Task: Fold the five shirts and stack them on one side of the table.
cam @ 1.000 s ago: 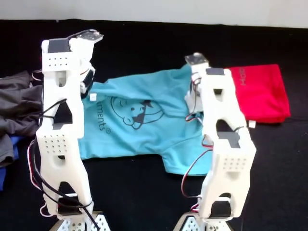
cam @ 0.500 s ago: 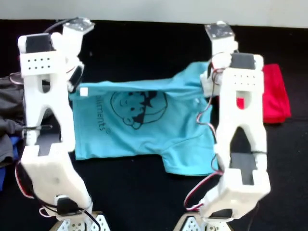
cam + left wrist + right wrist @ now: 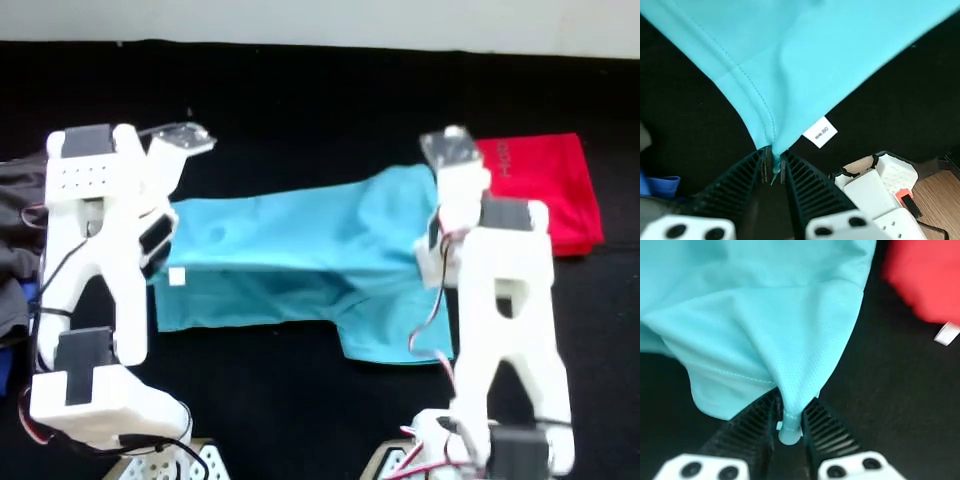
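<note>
Two grippers pinch the teal shirt [image 3: 300,250], which lies doubled over across the middle of the black table [image 3: 300,420]; the left gripper [image 3: 773,159] clamps its edge seam beside a white tag [image 3: 820,132]; the right gripper [image 3: 789,415] clamps a bunched fold near the folded red shirt [image 3: 545,190].

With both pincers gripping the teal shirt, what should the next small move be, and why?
Probably carry the held edge to the near hem and lay it down: the left pincer and right pincer both pinch the teal shirt, folded only partway over.
</note>
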Controlling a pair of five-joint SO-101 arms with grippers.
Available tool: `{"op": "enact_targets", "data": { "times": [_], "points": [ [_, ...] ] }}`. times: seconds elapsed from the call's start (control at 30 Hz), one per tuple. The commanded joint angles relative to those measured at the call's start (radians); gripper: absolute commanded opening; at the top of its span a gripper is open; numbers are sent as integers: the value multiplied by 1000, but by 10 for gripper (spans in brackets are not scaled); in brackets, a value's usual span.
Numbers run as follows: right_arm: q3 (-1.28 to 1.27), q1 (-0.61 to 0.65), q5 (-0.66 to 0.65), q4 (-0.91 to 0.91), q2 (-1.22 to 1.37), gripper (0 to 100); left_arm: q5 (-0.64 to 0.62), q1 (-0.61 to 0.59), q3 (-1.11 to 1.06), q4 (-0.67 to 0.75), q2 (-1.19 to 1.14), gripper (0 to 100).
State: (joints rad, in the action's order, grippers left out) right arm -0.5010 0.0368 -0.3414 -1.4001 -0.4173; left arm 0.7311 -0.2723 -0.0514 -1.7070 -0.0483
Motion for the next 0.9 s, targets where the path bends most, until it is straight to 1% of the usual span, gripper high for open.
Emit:
{"op": "enact_targets", "data": {
  "times": [0.0,0.2,0.3,0.47,0.57,0.73,0.87],
  "points": [
    [-131,-13,-52,18,-101,5,6,-16,-94,87,38,8],
    [-262,-62,-83,104,-110,5,6,-18,-260,235,28,8],
    [-317,-81,-89,108,-117,5,6,-19,-315,270,28,8],
    [-369,-77,-89,107,-119,5,6,-19,-343,275,35,8],
    [-363,-84,-89,94,-120,5,6,-24,-320,265,47,8],
    [-323,-77,-89,13,-120,5,5,-33,-318,247,88,8],
    [-341,-74,-89,18,-120,5,6,-31,-355,262,59,8]
  ]
}}
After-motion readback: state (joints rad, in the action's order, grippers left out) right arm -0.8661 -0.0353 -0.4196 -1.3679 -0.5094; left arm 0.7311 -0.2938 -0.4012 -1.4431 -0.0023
